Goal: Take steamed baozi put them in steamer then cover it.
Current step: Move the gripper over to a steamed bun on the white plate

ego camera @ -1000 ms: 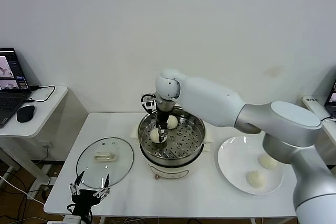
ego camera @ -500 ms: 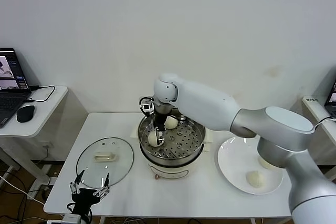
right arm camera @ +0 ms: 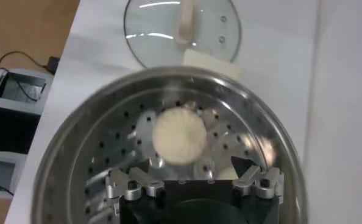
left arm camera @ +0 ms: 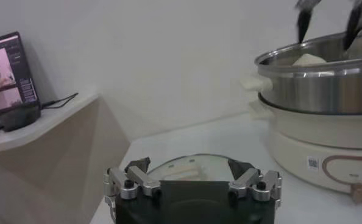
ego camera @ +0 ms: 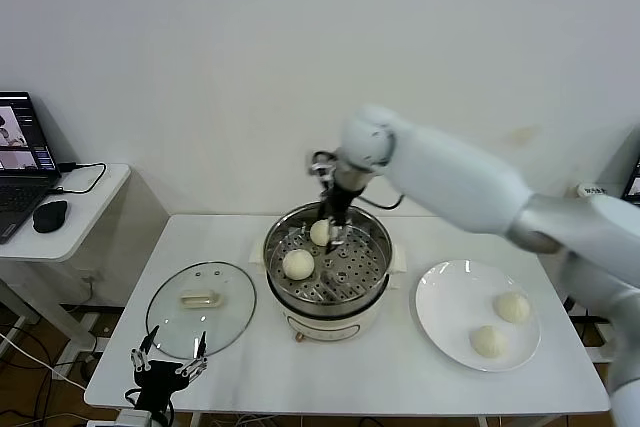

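The steamer [ego camera: 372, 289] stands mid-table with two baozi on its perforated tray: one at the front left [ego camera: 298, 264], one at the back [ego camera: 317, 234]. Two more baozi [ego camera: 513, 307] [ego camera: 488, 340] lie on the white plate [ego camera: 450, 297]. My right gripper [ego camera: 337, 229] hangs open and empty over the back of the tray, beside the back baozi. In the right wrist view the gripper [right arm camera: 191, 165] is above the steamer [right arm camera: 187, 73], with a baozi [right arm camera: 178, 136] beyond it. The glass cover [ego camera: 200, 297] lies flat on the table to the left. My left gripper [ego camera: 170, 367] is parked open by the front-left table edge.
The left wrist view shows my left gripper [left arm camera: 188, 165], the cover [left arm camera: 187, 163] just beyond it and the steamer [left arm camera: 318, 79] at the right. A side table with a laptop [ego camera: 20, 162] and a mouse [ego camera: 48, 215] stands far left.
My right gripper has let go of the baozi at the tray's front left, risen and moved toward the back right. The right arm has swung right. The left arm has not moved.
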Available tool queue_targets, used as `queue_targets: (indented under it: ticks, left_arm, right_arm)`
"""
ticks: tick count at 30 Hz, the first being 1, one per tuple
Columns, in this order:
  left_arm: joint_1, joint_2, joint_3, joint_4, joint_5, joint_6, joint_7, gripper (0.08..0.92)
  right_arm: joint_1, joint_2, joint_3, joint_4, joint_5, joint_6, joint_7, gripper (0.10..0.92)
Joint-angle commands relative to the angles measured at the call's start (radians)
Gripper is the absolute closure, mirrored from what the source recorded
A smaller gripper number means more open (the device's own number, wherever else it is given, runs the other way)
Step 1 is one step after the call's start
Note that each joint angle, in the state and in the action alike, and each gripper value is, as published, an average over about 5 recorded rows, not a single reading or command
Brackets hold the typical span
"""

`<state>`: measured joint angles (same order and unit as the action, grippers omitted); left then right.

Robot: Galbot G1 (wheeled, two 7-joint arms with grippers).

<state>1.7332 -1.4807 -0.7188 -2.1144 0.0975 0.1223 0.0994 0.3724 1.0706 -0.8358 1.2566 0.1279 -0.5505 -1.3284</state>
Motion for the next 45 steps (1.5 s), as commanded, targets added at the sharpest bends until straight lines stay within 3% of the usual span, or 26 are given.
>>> queue_targets:
  ticks: [1, 8, 16, 28, 45]
  left_arm:
    - [-0.005, 0.004, 0.001, 0.005, 0.000, 0.003, 0.004, 0.177]
    - [-0.001, 0.015, 0.003, 0.006, 0.002, 0.006, 0.006, 0.177]
    - [0.018, 0.008, 0.007, -0.001, 0.003, 0.008, 0.006, 0.177]
    - [0.032, 0.010, 0.016, -0.001, 0.007, 0.011, 0.007, 0.177]
    - [0.014, 0.009, 0.019, 0.027, 0.008, 0.012, 0.009, 0.177]
  right_arm:
    - [0.020, -0.340, 0.075, 0.151, 0.020, 0.060, -0.053, 0.202]
    - [-0.059, -0.498, 0.079, 0.230, -0.078, 0.121, -0.079, 0.203]
    - [-0.252, -0.566, 0.141, 0.272, -0.205, 0.160, -0.081, 0.203]
    - [-0.508, -0.547, 0.242, 0.240, -0.316, 0.170, -0.051, 0.203]
    - [-0.590, -0.516, 0.256, 0.169, -0.376, 0.192, -0.039, 0.203]
